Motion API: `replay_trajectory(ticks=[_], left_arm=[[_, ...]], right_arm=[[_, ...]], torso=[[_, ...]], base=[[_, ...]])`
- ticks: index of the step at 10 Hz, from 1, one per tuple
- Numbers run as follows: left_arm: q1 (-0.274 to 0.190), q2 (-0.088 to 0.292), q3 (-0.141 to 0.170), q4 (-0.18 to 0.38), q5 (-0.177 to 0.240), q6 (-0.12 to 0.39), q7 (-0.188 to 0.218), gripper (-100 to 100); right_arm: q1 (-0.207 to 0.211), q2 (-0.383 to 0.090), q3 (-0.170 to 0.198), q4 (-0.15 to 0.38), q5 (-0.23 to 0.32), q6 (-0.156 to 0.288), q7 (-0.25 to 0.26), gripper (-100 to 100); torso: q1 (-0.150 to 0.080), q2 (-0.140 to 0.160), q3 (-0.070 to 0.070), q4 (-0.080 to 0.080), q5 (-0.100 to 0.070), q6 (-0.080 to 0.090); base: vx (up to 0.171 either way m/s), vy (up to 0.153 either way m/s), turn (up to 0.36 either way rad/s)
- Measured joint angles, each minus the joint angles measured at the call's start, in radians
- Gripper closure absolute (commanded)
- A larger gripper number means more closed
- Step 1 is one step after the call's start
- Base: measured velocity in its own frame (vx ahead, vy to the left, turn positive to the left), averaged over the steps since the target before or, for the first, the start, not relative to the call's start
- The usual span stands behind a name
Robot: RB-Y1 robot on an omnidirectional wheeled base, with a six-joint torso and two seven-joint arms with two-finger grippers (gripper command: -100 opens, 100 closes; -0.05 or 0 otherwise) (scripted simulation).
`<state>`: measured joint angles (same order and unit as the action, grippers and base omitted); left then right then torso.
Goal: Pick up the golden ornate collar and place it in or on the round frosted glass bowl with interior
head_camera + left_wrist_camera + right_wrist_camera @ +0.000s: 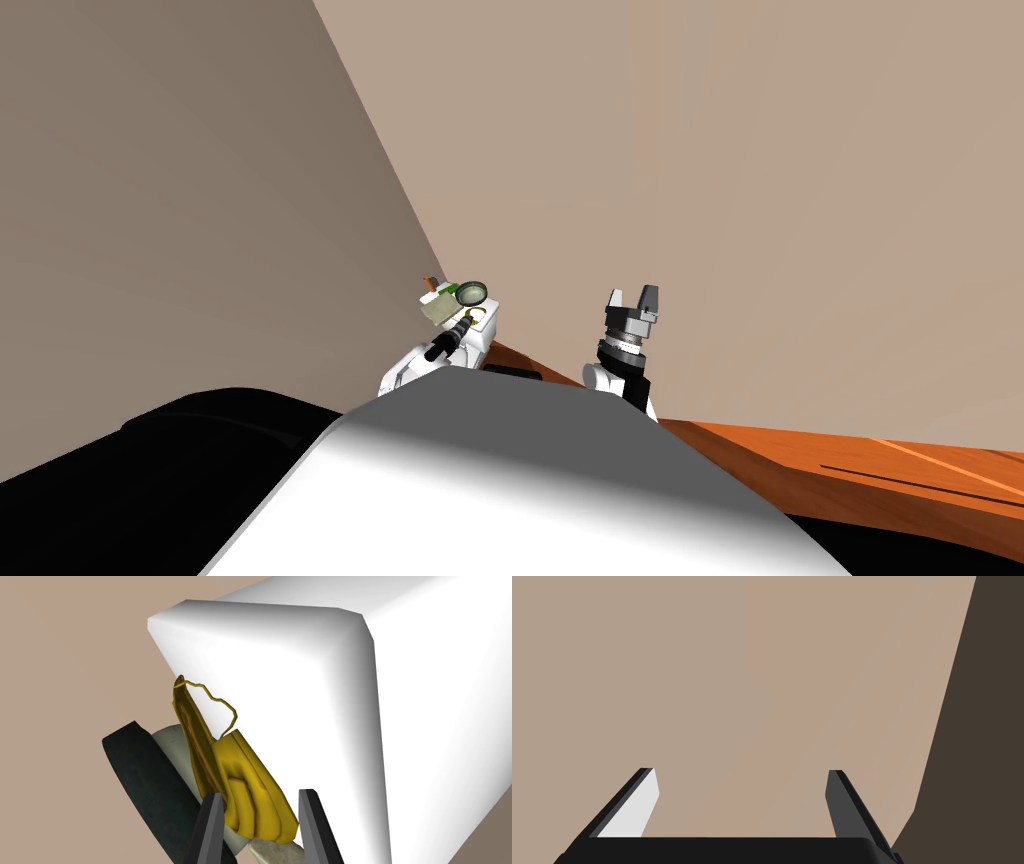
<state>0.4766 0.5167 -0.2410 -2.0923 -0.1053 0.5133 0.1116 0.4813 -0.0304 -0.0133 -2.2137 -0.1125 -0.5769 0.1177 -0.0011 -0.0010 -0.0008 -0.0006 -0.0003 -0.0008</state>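
The golden collar (245, 791) is a folded yellow band with a thin wire loop. It sits between the fingers of my left gripper (260, 816), which is shut on it. It lies against a dark-rimmed round bowl (145, 786) with a pale inside, and against a white block (310, 691). In the head view the bowl (472, 292) stands on top of the white block (484, 335), and my left gripper (468, 322) reaches just below it. My right gripper (632, 300) is raised to the right, open (742, 796) and holding nothing.
A pale green and white object (436, 306) sits beside the bowl on the block. Tan walls meet in a corner behind it. An orange-brown wooden floor (860, 455) runs to the right. A black area (150, 470) lies at lower left.
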Motion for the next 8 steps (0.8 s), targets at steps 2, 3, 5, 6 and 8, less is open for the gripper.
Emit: replay_trajectory(ticks=[2,3,5,6,8], left_arm=[[0.009,0.004,-0.002,-0.016,-0.002,0.005,0.001,100],[0.010,0.005,-0.003,-0.018,-0.002,0.007,0.001,0],[-0.008,0.003,0.014,-0.022,-0.008,0.004,0.006,100],[-0.021,-0.013,0.032,-0.023,-0.031,-0.007,0.010,100],[-0.049,-0.038,0.068,-0.025,-0.072,-0.011,0.019,100]], right_arm=[[0.000,0.000,0.000,0.000,0.000,0.000,0.000,0],[0.000,0.000,0.000,0.000,0.000,0.000,0.000,0],[0.000,0.000,0.000,0.000,0.000,0.000,0.000,0],[0.000,0.000,0.000,0.000,0.000,0.000,0.000,0],[0.000,0.000,0.000,0.000,0.000,0.000,0.000,0]], torso=[[0.000,0.002,0.001,0.000,0.000,-0.001],[0.000,0.001,0.001,0.000,0.000,0.000],[0.004,0.006,0.003,0.002,0.000,-0.001],[0.007,0.013,0.007,0.003,0.001,-0.001],[0.006,0.012,0.007,0.003,0.000,-0.001]], base=[[-0.023,0.004,0.030],[0.000,0.000,0.000],[-0.165,0.082,0.045],[-0.187,0.080,0.011],[-0.141,0.078,-0.003]])
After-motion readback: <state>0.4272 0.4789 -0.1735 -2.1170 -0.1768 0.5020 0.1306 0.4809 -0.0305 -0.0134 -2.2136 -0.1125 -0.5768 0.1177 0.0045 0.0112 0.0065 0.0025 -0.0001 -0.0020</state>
